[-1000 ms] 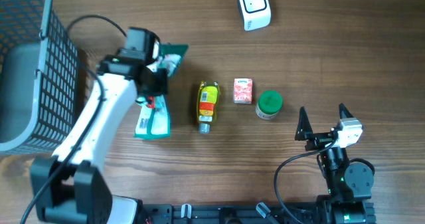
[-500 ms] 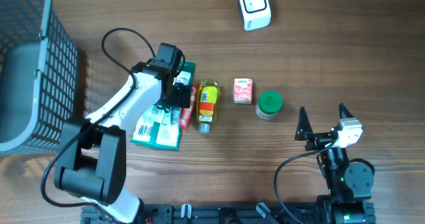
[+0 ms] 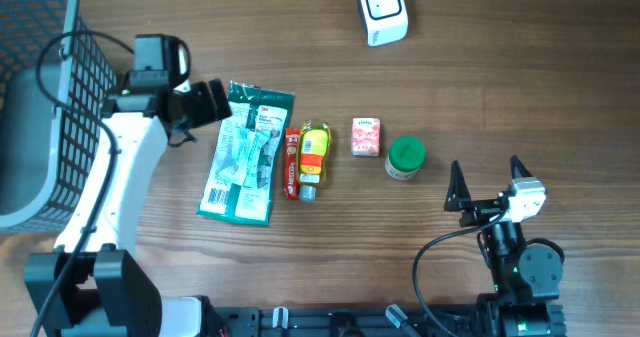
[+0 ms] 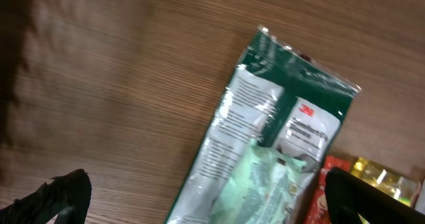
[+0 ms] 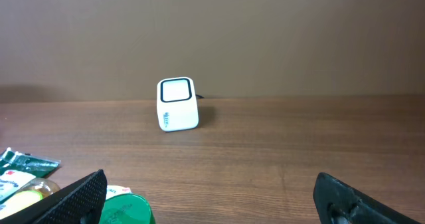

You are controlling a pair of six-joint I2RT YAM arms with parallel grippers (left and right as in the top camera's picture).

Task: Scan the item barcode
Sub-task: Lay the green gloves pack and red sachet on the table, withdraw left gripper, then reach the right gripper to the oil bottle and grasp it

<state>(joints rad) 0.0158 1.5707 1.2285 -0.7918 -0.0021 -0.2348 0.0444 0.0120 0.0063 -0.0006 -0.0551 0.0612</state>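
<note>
L claw (image 3: 216, 103) spread wide, released, nothing in it. Green packet (image 3: 245, 152) lies flat on the desk (image 3: 520, 67) just right of that claw. Its upper-left corner is well below the fingertips; they don't touch. In the left wrist view the packet sits ahead of and between the two fingers, label side up, long axis slanted.

R claw (image 3: 486, 173) also wide open and empty, near the front edge, well apart from the packet.

White scanner (image 3: 382, 10) stands at the far edge, well apart from both claws.

Containers: grey mesh basket (image 3: 85, 97) at far left, beside the L arm; only its walls and floor show. Jar w/ green lid (image 3: 405, 157), lid on, contents hidden. Yellow bottle (image 3: 314, 155) on its side, yellow liquid inside, with a thin red pack (image 3: 292, 164) between it and the packet's right edge. Small pink carton (image 3: 366, 137) sits btw bottle and jar.
</note>
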